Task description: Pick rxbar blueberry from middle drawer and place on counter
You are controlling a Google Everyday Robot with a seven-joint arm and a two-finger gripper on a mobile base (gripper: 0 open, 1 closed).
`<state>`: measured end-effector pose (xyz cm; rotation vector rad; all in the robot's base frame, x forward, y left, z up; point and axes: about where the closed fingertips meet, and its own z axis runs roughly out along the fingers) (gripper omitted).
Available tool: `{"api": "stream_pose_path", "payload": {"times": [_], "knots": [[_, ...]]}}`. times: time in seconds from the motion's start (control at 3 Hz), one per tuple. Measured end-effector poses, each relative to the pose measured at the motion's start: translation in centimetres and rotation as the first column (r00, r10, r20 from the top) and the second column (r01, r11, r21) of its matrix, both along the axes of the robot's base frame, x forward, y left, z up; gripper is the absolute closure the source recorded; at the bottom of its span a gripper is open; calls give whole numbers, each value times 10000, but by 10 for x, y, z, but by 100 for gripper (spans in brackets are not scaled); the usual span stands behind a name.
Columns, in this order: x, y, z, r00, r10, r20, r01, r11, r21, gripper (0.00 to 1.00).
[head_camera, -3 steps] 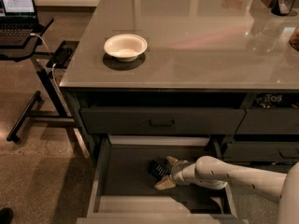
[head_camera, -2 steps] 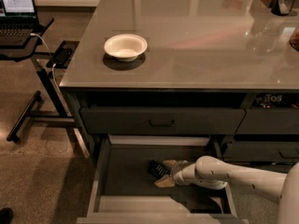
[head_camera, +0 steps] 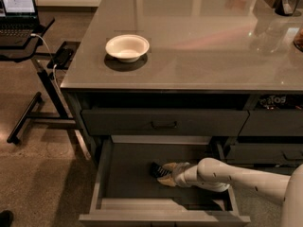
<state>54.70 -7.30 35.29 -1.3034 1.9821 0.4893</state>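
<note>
low in the middle drawer (head_camera: 128, 176), the pincer (head_camera: 165, 173) meets the rxbar blueberry (head_camera: 157, 169), jaws closed around it; a shallow pinch could slip.

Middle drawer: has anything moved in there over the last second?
Yes, the tool's jaws have closed around the bar. The tool stays low in the drawer, right at the bar, which lies where it did. The bowl on the counter has not moved.

End effector (head_camera: 164, 173) inside middle drawer (head_camera: 128, 179), seemingly against rxbar blueberry (head_camera: 155, 170).
</note>
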Motion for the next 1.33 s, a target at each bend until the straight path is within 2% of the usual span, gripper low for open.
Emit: {"api": "stream_pose_path", "payload": {"times": [0.33,0.67,1.0,1.33], "knots": [[0,0,0,10000,0,0,0,10000,0,100],[0,-2,5,9999,68,-81,-68,9999,83,100],[2,-14,26,10000,80,-44,-78,9990,440,100],[4,-35,69,9994,106,329,-137,9951,978,100]]}}
